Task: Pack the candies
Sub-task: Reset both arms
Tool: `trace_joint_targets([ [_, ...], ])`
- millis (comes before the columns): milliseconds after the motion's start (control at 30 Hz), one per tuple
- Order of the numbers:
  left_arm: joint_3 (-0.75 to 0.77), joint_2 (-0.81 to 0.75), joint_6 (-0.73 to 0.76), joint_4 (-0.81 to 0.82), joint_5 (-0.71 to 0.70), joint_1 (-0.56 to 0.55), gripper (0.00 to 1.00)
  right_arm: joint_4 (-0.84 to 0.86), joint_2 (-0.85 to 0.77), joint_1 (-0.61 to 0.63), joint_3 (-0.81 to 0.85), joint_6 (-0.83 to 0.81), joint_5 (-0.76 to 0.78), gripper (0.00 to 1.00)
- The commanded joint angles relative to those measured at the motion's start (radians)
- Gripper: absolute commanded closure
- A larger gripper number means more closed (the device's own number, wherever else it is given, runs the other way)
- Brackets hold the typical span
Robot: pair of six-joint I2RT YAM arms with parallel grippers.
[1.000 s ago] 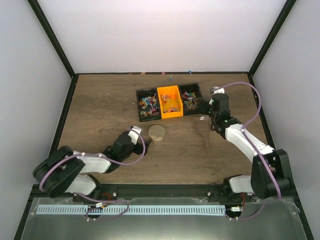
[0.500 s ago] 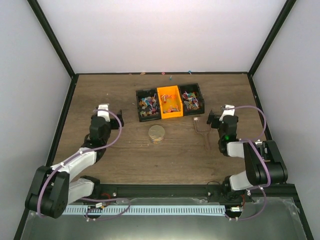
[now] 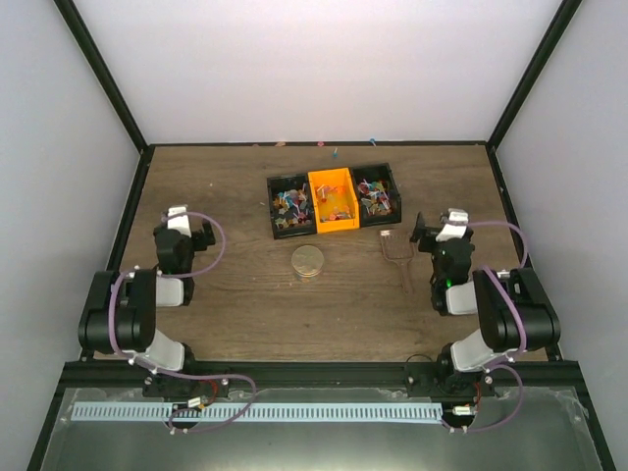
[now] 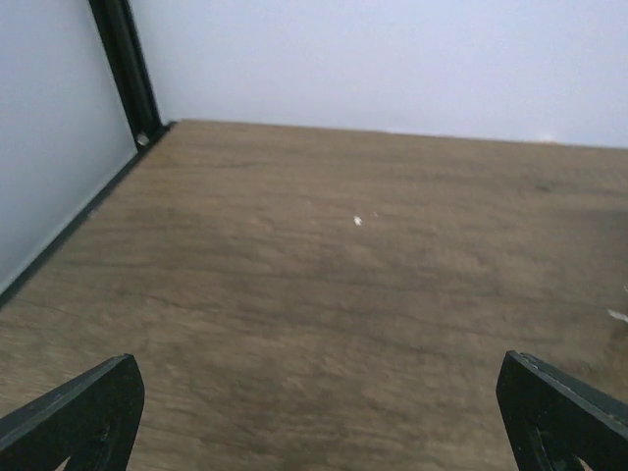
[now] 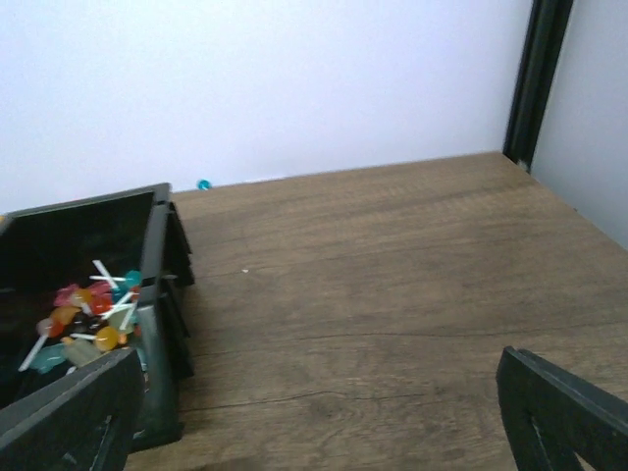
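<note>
Your candies [image 3: 291, 205] lie in the bins [image 3: 334, 174] at upper centre. The left end effector [image 3: 186, 227] and right end effector [image 3: 439, 225] flank them, well apart, both spread wide.

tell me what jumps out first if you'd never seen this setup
The bright orange bin stands at the back centre of the table, flanked by black bins, all holding colourful candies. In front lie a round tan disc and a clear scoop. The left gripper and right gripper sit open at the table's sides, holding nothing.
</note>
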Motion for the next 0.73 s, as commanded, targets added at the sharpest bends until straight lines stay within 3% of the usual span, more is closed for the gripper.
trace_joint_targets([
  [0, -0.040, 0.057, 0.039, 0.201, 0.095, -0.006, 0.00, 0.366, 0.042, -0.004, -0.129, -0.059, -0.072, 0.00],
  [200, -0.054, 0.068, 0.038, 0.249, 0.100, -0.006, 0.00, 0.211, 0.030, -0.005, -0.061, -0.030, -0.026, 0.00],
  [700, -0.052, 0.070, 0.039, 0.246, 0.099, -0.006, 0.00, 0.210, 0.030, -0.006, -0.062, -0.029, -0.024, 0.00],
])
